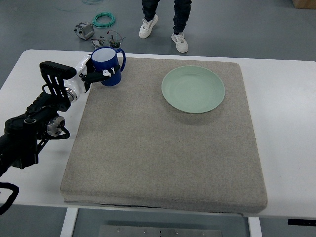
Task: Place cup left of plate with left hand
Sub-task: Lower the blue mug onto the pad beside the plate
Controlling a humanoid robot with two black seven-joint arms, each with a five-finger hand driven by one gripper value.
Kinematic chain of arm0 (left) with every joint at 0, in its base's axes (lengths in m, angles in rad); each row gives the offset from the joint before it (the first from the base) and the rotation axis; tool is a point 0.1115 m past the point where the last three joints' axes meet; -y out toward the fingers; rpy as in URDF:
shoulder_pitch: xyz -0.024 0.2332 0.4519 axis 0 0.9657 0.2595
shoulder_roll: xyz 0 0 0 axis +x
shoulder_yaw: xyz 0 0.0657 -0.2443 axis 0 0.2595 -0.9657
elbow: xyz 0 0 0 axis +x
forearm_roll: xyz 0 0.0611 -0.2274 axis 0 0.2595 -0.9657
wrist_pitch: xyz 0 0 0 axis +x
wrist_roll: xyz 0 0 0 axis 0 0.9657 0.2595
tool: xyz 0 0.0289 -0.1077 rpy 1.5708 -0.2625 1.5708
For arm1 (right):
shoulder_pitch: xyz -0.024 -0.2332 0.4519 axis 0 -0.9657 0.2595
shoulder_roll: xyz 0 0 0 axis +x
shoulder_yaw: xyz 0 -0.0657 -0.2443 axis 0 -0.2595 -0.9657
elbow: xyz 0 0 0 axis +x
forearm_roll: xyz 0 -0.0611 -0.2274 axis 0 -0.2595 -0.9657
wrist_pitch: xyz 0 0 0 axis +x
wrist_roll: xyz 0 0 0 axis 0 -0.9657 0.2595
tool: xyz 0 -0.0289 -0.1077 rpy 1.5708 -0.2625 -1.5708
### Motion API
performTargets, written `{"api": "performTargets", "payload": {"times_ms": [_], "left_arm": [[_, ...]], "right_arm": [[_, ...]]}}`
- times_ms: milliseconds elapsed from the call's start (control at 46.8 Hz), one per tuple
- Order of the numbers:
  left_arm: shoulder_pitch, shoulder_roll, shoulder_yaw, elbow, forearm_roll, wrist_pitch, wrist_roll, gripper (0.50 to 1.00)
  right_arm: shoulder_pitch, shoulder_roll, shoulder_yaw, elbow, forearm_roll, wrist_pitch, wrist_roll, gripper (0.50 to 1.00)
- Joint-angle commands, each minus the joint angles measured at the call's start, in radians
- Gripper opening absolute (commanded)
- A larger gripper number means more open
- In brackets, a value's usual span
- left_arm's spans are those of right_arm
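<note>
Reaching in from the picture's left edge with the left hand (98, 74), black fingers (106, 74) clamped around the side of a blue mug (107, 63). Holding the mug upright, white inside showing, handle pointing toward the far right, over the far left corner of the grey felt mat (163, 163). Sitting well to the mug's right on the mat, a pale green plate (193, 89). Covering most of the white table (276, 98). Standing beyond the table's far edge, a person's legs in white sneakers (148, 27).
</note>
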Motion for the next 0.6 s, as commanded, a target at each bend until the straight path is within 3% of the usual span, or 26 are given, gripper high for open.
{"api": "performTargets", "payload": {"times_ms": [0, 577], "left_arm": [[0.001, 0.0, 0.0, 0.0, 0.0, 0.002, -0.001, 0.5], [0.033, -0.003, 0.015, -0.007, 0.011, 0.026, -0.035, 0.506]], "right_arm": [[0.0, 0.0, 0.0, 0.0, 0.0, 0.0, 0.0, 0.934], [0.0, 0.0, 0.0, 0.0, 0.0, 0.0, 0.0, 0.934]]}}
